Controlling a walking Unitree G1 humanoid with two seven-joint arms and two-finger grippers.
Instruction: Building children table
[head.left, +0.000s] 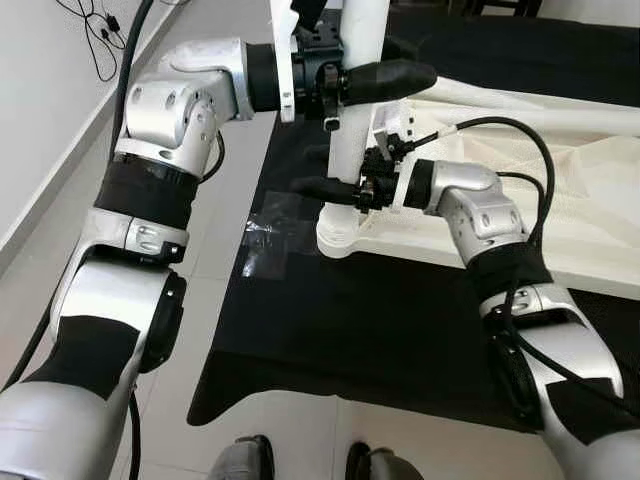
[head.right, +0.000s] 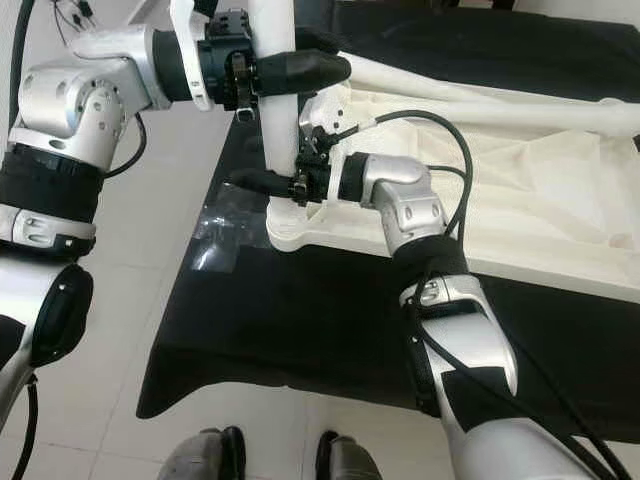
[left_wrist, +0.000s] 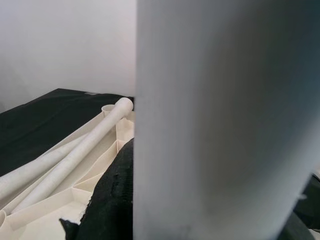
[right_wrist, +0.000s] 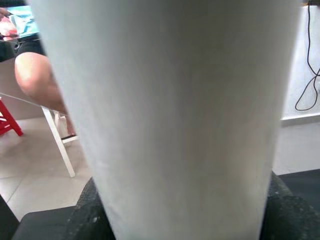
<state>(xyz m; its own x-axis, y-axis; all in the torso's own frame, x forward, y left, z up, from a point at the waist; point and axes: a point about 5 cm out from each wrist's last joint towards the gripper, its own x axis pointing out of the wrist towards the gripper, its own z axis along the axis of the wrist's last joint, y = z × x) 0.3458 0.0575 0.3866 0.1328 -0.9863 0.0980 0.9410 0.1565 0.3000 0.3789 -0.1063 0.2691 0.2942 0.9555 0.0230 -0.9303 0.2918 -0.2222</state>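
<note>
Both grippers clamp the upright white table leg (head.left: 355, 120) at upper centre, left gripper (head.left: 385, 80) high, right gripper (head.left: 325, 188) low, its foot in the tabletop's (head.left: 520, 200) corner socket on black cloth (head.left: 330, 320).

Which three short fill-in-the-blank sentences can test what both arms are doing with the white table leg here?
1. Both grippers hold the same white ____, which stands upright.
2. The left gripper holds it ____ than the right gripper.
3. The tabletop lies on a ____ cloth.

Missing words: leg; higher; black
</note>
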